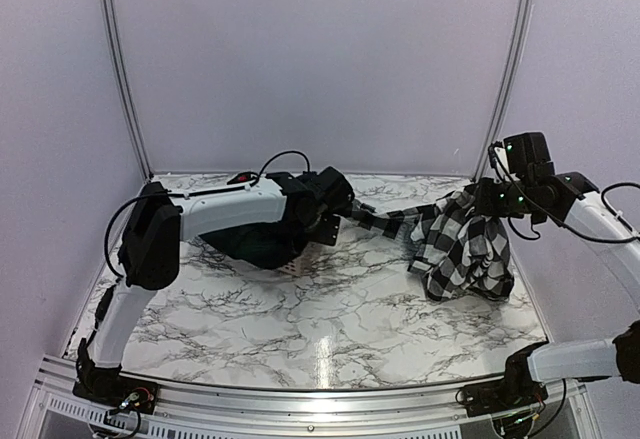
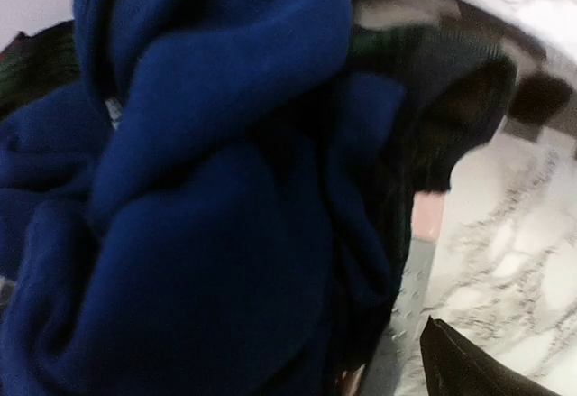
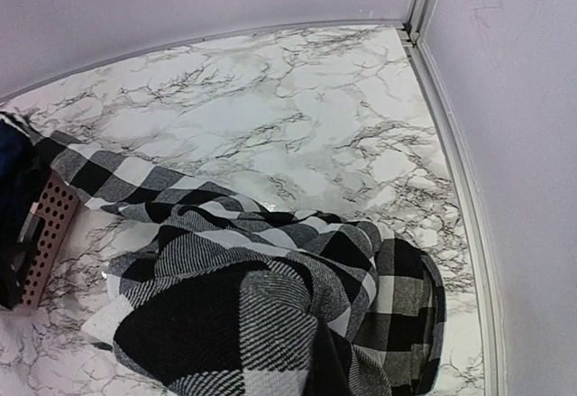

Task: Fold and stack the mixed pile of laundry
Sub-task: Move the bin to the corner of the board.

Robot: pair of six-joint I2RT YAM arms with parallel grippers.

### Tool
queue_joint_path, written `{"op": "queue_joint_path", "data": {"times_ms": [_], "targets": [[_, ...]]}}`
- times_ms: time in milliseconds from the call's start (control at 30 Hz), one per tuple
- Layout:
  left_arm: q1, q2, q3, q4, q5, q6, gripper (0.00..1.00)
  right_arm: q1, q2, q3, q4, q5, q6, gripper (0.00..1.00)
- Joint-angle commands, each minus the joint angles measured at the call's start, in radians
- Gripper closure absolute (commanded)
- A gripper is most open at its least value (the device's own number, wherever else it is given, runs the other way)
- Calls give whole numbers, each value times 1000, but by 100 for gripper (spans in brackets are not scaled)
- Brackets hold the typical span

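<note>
Matt woven-cloth check shirt (image 3: 270, 315); glossy marble-look table (image 1: 250, 319)

- Bright, even light; a pale glare streak on the marble table (image 1: 200, 329) near its front edge.
- Left wrist view: navy T-shirt (image 2: 207, 216) soft, smeared.
- Posts (image 1: 121, 69) behind the table bow in top view.

No readable text, labels, brand names, nos. or signs in any view, whether on the arms, the cloth, the worktop or the walls.
</note>
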Motion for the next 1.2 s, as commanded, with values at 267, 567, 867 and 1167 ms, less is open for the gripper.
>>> {"op": "queue_joint_path", "data": {"times_ms": [267,567,867,1167], "targets": [[6,-247,135,59,-81,353,1,-4,-17,-32,125,-78,-1,100],[22,-111,105,181,340,282,1,-8,-7,-18,131,-57,-1,100],[82,156,260,200,215,144,1,-8,7,-21,122,-60,-1,100],[265,126,117,204,69,33,1,-10,28,-18,124,-72,-1,100]]}}
